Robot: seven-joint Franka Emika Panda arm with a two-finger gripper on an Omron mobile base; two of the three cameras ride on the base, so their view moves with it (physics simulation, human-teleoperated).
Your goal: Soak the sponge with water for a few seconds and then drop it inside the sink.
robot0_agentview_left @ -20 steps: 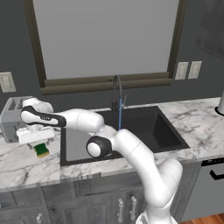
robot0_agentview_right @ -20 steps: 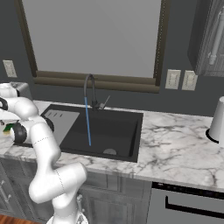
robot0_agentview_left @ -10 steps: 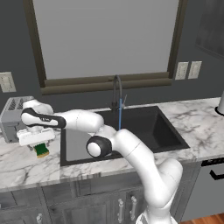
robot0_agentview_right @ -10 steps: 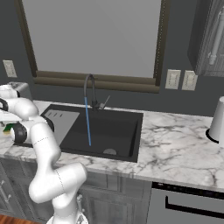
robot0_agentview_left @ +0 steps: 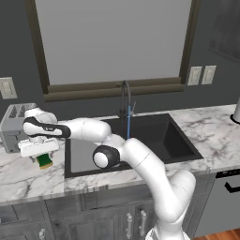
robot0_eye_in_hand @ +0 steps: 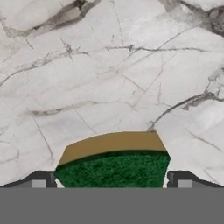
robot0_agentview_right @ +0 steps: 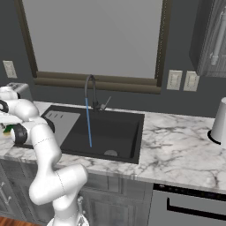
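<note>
The sponge (robot0_eye_in_hand: 113, 162), yellow with a green top, lies on the white marble counter left of the sink (robot0_agentview_left: 159, 140). My gripper (robot0_eye_in_hand: 111, 179) is open and low over it, one fingertip (robot0_eye_in_hand: 41, 179) on each side of the block with a small gap to it. From the left base view the hand points down over the sponge (robot0_agentview_left: 46, 162), and the gripper (robot0_agentview_left: 43, 157) straddles it. A green corner of the sponge (robot0_agentview_right: 7, 129) peeks past my arm in the right base view. Water (robot0_agentview_left: 128, 126) runs in a thin blue stream from the dark faucet (robot0_agentview_left: 124, 93) into the sink (robot0_agentview_right: 114, 132).
A silver toaster (robot0_agentview_left: 16, 123) stands just behind the hand against the wall. The grey ribbed drainboard (robot0_agentview_right: 62, 126) lies between the sponge and the basin. A white appliance (robot0_agentview_right: 219, 121) stands at the far right of the counter.
</note>
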